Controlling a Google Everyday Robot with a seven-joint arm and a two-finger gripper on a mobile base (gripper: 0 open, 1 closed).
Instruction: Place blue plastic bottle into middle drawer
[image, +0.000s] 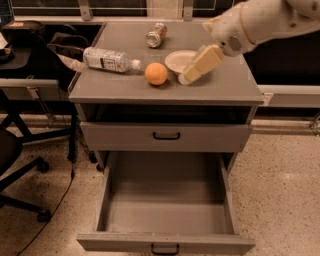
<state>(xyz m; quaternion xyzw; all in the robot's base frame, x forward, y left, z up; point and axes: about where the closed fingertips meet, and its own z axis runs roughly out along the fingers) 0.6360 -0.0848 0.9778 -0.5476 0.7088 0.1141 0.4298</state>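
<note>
One grey cabinet (225, 86); middle drawer (167, 205) pulled open at 6 o'clock. I log the gripper (188, 76) at 2 o'clock by the white bowl (174, 59), grip state open. Blue plastic bottle (107, 59) lies on the cabinet top at 10 o'clock, the orange (156, 73) at its 4 o'clock.

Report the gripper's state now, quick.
Gripper: open; it hangs over the white bowl, away from the blue plastic bottle.
</note>
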